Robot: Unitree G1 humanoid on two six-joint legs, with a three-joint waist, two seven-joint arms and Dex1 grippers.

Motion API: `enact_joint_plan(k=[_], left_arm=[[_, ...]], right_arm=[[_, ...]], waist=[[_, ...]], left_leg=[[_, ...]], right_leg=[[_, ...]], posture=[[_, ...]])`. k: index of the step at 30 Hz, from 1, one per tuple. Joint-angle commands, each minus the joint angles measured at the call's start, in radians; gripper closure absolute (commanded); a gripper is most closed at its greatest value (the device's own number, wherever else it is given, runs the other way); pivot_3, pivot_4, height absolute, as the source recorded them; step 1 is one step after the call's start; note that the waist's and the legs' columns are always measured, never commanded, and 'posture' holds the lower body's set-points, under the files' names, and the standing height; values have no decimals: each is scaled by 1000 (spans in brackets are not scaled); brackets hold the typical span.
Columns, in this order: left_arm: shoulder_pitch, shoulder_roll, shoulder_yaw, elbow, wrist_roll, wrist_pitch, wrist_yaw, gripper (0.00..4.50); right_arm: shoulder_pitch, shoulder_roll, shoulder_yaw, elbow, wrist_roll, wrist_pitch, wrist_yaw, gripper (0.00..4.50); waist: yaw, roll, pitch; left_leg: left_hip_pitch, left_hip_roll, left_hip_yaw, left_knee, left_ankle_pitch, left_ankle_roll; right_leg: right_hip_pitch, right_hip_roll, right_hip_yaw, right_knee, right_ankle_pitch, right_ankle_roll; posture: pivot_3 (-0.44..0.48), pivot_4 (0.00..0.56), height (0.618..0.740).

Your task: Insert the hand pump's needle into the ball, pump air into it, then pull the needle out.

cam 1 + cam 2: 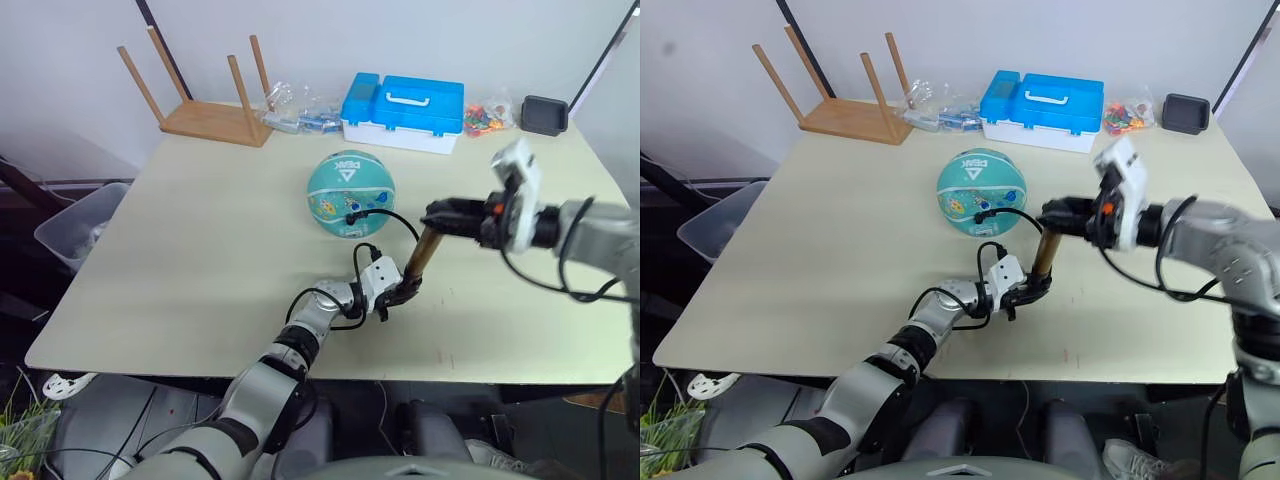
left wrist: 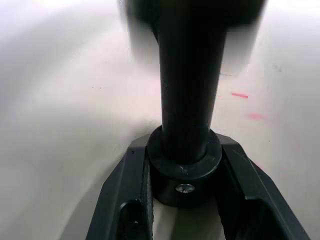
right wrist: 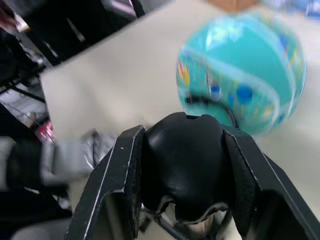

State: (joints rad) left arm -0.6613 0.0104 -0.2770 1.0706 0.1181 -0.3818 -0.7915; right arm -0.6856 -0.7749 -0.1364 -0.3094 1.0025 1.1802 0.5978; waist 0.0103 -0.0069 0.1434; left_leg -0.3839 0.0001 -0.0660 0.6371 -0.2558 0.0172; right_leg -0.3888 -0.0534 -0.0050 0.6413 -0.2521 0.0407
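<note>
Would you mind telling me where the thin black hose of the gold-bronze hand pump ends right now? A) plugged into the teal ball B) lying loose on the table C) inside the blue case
A: the thin black hose curves up from the hand pump and meets the teal ball at its near side.

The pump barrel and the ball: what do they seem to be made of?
The pump barrel looks like metal with a gold-bronze, slightly shiny finish. The ball looks like rubber or a similar synthetic: a matte teal skin with printed cartoons and pale seam lines. Neither is certain from looks alone.
</note>
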Motion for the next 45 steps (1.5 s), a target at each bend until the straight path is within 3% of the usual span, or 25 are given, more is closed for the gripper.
enact_joint_plan(k=[1, 5, 8, 17, 21, 30, 34, 38, 45], left_arm=[[70, 29, -25, 96, 48, 59, -4, 3410], [72, 29, -27, 97, 48, 54, -8, 3410], [72, 27, -28, 98, 49, 51, -8, 3410], [83, 29, -32, 85, 49, 47, -12, 3410], [91, 36, -33, 78, 47, 48, -7, 3410], [101, 45, -31, 58, 43, 53, -10, 3410], [99, 47, -30, 57, 42, 57, -11, 3410], [94, 44, -32, 68, 46, 58, -9, 3410], [83, 33, -37, 86, 49, 56, -11, 3410]], right_arm=[[-175, -81, -185, -12, 130, 56, -67, 2871], [-310, -161, -214, 61, 245, 153, -100, 2871], [-321, -168, -196, 78, 275, 187, -121, 2871], [36, -44, -22, 46, 64, 10, -65, 2871], [185, 5, 175, 88, -140, -151, -4, 2871], [301, 138, 417, 277, -433, -387, 68, 2871], [290, 139, 369, 246, -433, -391, 80, 2871], [235, 68, 216, 111, -338, -329, 89, 2871], [22, -70, -79, -26, -8, -74, 54, 2871]], waist=[[2, 0, 2], [3, -1, 4], [3, -2, 5], [-5, -7, -2], [-21, -10, -9], [-30, -14, -25], [-30, -16, -28], [-25, -13, -24], [-7, -1, -8]], left_leg=[[-1, 0, 0, 0, 0, 0], [-5, 0, 0, 1, 0, 0], [-8, 1, 0, 2, 0, 0], [-2, 1, 2, 3, 0, 0], [6, 4, 0, 2, 0, 0], [18, 5, 1, -2, 0, 0], [22, 6, 1, -4, 0, 0], [21, 6, 1, -4, 0, 0], [3, 1, 0, -1, 0, 0]], right_leg=[[-1, 0, 0, 0, 0, 0], [-5, 0, 0, 1, 0, 0], [-7, 0, 0, 1, 0, 0], [-2, 1, 1, 1, 0, 0], [7, 4, -1, 1, -3, 4], [14, 6, 1, 0, -4, 3], [16, 6, 1, 0, -5, 2], [15, 6, 1, 0, -5, 2], [3, 1, -1, 0, -1, -1]], posture=[[0, 150, 740], [0, 150, 740], [0, 150, 740], [0, 150, 740], [0, 150, 740], [0, 150, 740], [0, 150, 740], [0, 150, 740], [0, 150, 740]])
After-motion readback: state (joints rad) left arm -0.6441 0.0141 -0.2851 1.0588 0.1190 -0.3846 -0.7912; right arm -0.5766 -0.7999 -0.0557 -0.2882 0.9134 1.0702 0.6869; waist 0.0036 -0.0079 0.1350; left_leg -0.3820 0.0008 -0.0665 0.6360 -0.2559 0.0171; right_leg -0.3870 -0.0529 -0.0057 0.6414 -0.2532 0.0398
